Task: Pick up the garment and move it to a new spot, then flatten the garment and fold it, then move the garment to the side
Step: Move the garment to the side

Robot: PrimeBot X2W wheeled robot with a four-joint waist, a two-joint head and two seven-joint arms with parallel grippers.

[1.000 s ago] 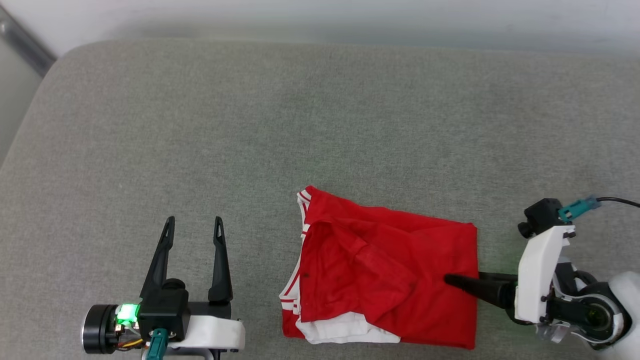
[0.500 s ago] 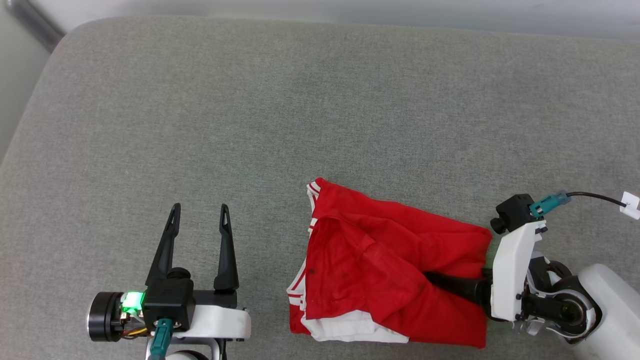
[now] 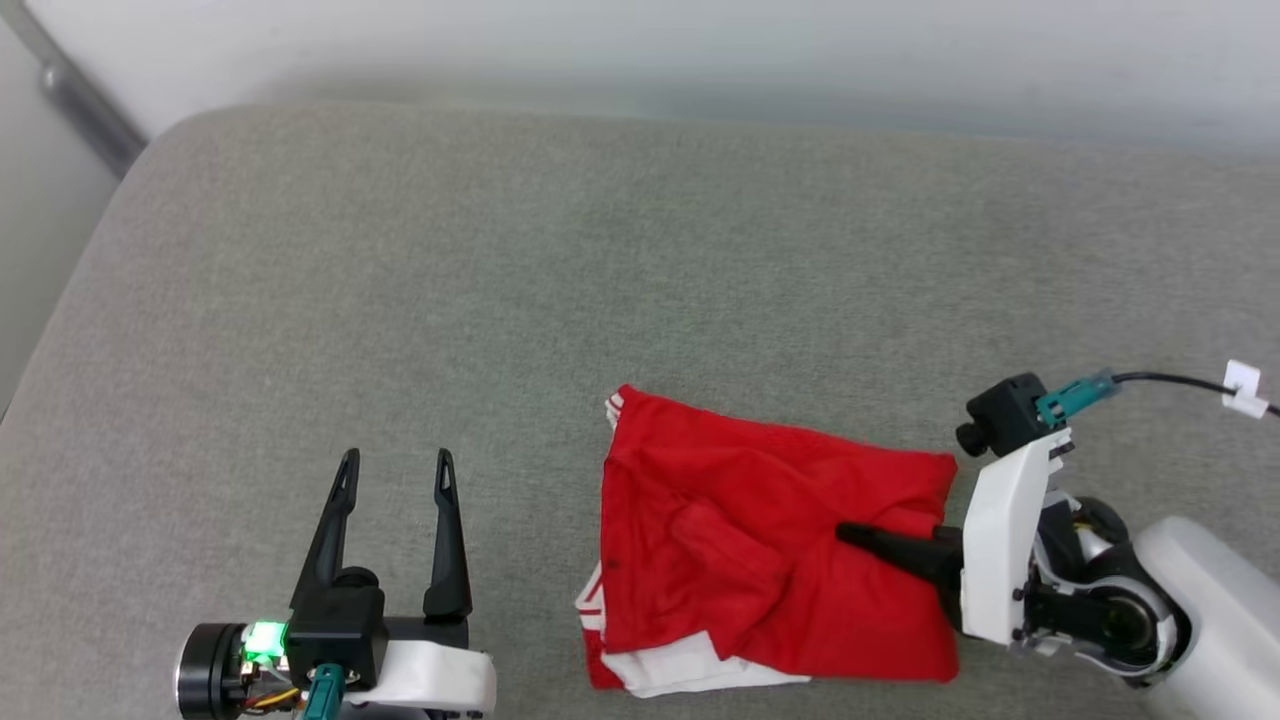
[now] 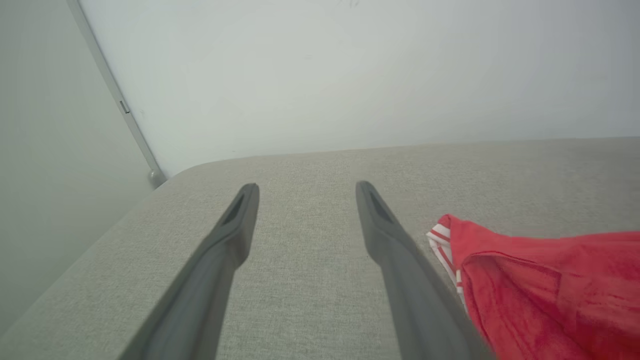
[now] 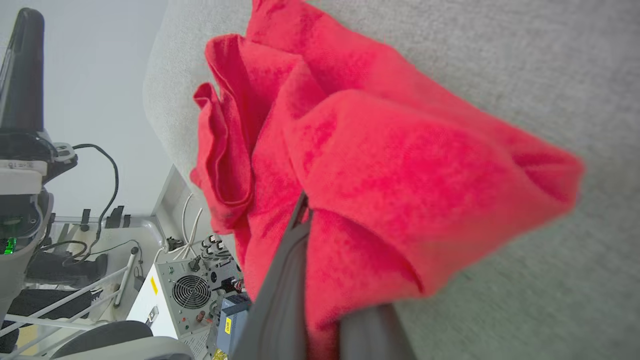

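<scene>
Now right hand point(image 3: 845, 533) clamped on garment point(image 3: 730, 490), previously spread; left hand point(image 3: 396, 460) stays open.

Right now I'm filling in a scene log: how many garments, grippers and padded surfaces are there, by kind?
Garments: 1, the red garment, lying folded.
Grippers: 2, the left gripper open, the right gripper shut on the cloth.
Padded surfaces: 1, the grey cushion.
Total: 4

The right pincer point(image 3: 848, 534) has slid further in over the garment point(image 3: 720, 500) and clamped onto it. The cloth's right edge has rumpled.
</scene>
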